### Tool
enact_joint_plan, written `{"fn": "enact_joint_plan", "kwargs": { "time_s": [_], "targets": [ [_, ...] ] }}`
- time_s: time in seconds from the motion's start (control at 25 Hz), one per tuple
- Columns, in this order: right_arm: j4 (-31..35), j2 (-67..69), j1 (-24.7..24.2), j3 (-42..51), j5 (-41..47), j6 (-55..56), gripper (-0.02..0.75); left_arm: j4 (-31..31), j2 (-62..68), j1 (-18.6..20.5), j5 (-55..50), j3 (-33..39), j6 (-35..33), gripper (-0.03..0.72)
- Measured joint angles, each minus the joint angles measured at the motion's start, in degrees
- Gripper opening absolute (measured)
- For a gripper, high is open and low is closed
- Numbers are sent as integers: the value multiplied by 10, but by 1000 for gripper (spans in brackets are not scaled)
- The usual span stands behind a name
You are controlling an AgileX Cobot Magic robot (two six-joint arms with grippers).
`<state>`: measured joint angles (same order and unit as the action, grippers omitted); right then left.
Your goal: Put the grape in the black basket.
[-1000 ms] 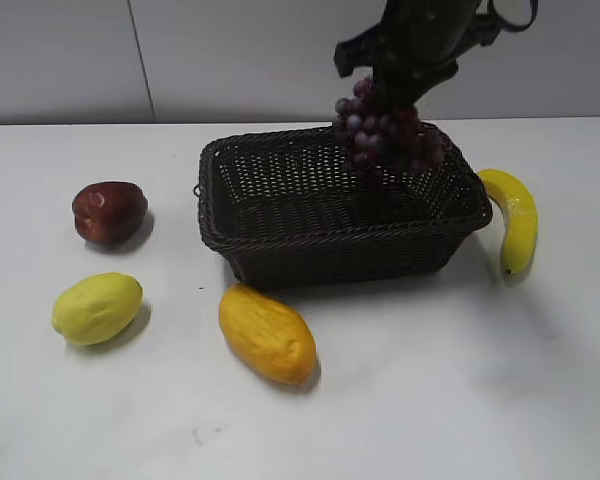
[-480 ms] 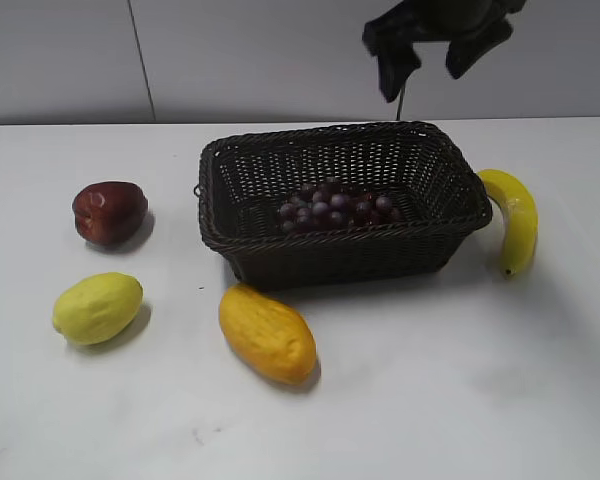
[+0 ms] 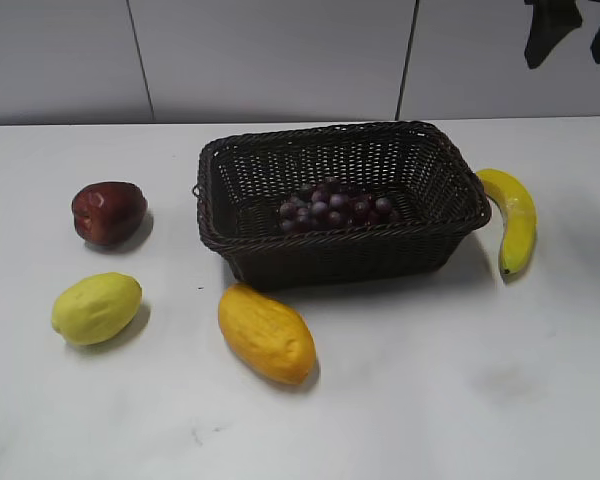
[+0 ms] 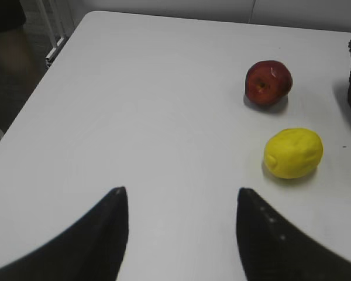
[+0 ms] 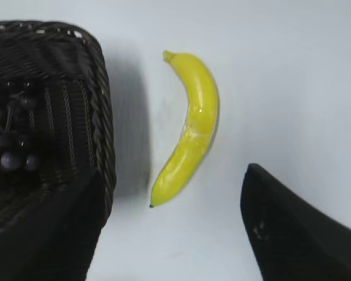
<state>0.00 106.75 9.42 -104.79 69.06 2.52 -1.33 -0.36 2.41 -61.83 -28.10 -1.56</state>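
The grape [image 3: 337, 210], a dark purple-red bunch, lies on the floor of the black basket [image 3: 248, 243], toward its middle. In the right wrist view a few grapes [image 5: 11, 157] show inside the basket [image 5: 102, 117] at the left edge. My right gripper [image 3: 577, 32] is open and empty, high at the top right, above and right of the basket; in its wrist view it [image 5: 174, 181] hangs over the table by the banana. My left gripper [image 4: 181, 196] is open and empty over bare table, out of the exterior view.
A banana [image 3: 515, 220] lies right of the basket, also in the right wrist view [image 5: 190, 126]. A mango [image 3: 266, 332] lies in front of it. A red apple [image 3: 108, 211] and a lemon [image 3: 96, 307] lie left, also in the left wrist view [image 4: 268, 82] [image 4: 293, 152].
My right gripper let go of the grape, which dropped into the basket. The gripper then rose and moved right, away from the basket.
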Motion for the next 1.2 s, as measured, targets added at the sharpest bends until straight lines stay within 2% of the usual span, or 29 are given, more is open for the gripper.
{"fn": "enact_joint_plan", "kwargs": {
  "time_s": [0.28, 0.48, 0.6, 0.88, 1.2],
  "targets": [
    [12, -174, 0, 252, -6, -18, 542, 0, 0, 0, 0, 0, 0, 552],
    [11, -322, 0, 458, -79, -19, 541, 0, 0, 0, 0, 0, 0, 552],
    [11, -406, 0, 547, -110, -19, 541, 0, 0, 0, 0, 0, 0, 552],
    [11, -572, 0, 676, -129, -19, 541, 0, 0, 0, 0, 0, 0, 552],
    [11, -758, 0, 743, -118, -19, 540, 0, 0, 0, 0, 0, 0, 552]
  ]
}}
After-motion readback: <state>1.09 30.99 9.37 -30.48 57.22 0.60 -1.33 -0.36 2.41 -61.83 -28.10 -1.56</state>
